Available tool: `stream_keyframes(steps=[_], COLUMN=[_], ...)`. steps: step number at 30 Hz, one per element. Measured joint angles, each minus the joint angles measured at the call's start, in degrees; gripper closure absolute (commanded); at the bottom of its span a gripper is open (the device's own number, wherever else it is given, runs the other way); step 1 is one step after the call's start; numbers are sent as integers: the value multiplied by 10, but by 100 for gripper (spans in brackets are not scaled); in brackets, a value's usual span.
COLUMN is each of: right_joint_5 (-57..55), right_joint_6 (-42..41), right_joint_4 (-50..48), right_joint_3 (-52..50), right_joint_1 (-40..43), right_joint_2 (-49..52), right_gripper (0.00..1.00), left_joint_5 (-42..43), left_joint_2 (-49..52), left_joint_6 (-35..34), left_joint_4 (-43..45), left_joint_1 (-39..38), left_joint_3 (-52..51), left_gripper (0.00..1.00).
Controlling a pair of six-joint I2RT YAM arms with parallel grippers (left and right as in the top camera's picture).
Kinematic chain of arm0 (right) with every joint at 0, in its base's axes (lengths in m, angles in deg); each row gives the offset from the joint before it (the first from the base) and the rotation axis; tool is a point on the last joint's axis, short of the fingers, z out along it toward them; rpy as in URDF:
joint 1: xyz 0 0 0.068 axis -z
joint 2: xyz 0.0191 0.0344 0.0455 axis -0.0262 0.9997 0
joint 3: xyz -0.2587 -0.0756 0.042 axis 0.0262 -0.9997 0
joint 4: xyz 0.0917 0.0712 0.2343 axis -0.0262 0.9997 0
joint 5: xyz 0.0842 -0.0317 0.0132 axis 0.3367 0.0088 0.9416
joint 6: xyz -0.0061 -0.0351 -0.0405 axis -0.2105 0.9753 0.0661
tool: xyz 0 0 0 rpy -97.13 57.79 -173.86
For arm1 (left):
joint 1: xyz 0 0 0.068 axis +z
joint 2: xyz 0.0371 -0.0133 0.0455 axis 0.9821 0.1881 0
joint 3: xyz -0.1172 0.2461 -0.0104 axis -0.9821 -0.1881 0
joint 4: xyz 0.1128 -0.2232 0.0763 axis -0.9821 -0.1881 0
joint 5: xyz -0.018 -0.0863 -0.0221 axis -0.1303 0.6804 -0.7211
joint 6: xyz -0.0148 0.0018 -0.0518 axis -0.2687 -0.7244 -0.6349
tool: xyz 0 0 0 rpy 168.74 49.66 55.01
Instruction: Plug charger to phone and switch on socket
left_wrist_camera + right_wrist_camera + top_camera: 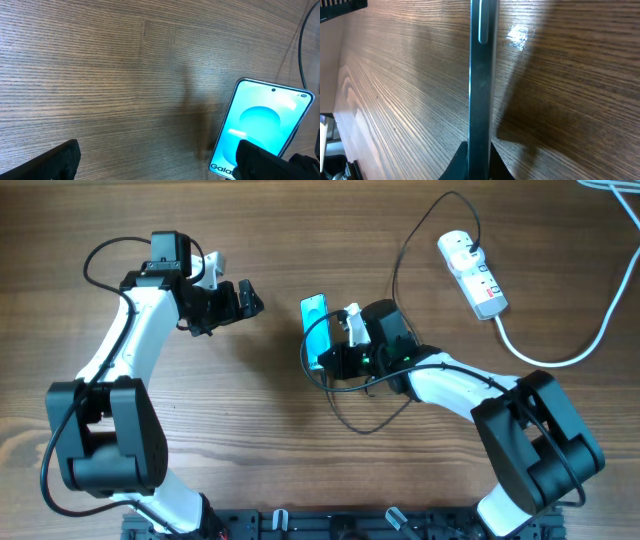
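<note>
Charger [400, 260] runs from the socket [473, 275] at far right and loops on the bench [300, 470] beside our right arm; we can't see its tip. Thick pale cable [560, 360] lies further right. Phone [314, 330] sits mid-bench, up on edge, clamped between the right fingers [455, 170]. Left fingers [55, 162] are spread wide and empty, left of the phone and apart from it.

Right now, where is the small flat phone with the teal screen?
In the overhead view's centre, the phone is clamped in the right gripper, right of the open left gripper.
</note>
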Motion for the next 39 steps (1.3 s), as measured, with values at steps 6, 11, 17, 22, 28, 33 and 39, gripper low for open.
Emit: stream_keyframes(steps=[6,11,17,22,28,33,39], right_joint_5=[-2,-2,-2,-3,-16,-29,-35], right_joint_6=[0,0,0,0,2,2,-14], right_joint_4=[-4,-4,-4,-4,-26,-25,-28], right_joint_3=[0,0,0,0,0,0,0], right_joint_1=[0,0,0,0,-23,-28,-28], right_joint_2=[0,0,0,0,12,17,17], right_gripper=[96,96,96,95,96,96,96], left_joint_5=[0,0,0,0,0,0,0], left_joint_2=[0,0,0,0,0,0,0], left_joint_6=[0,0,0,0,0,0,0], left_joint_4=[0,0,0,0,0,0,0], left_joint_1=[0,0,0,0,0,0,0], left_joint_3=[0,0,0,0,0,0,0], left_gripper=[0,0,0,0,0,0,0])
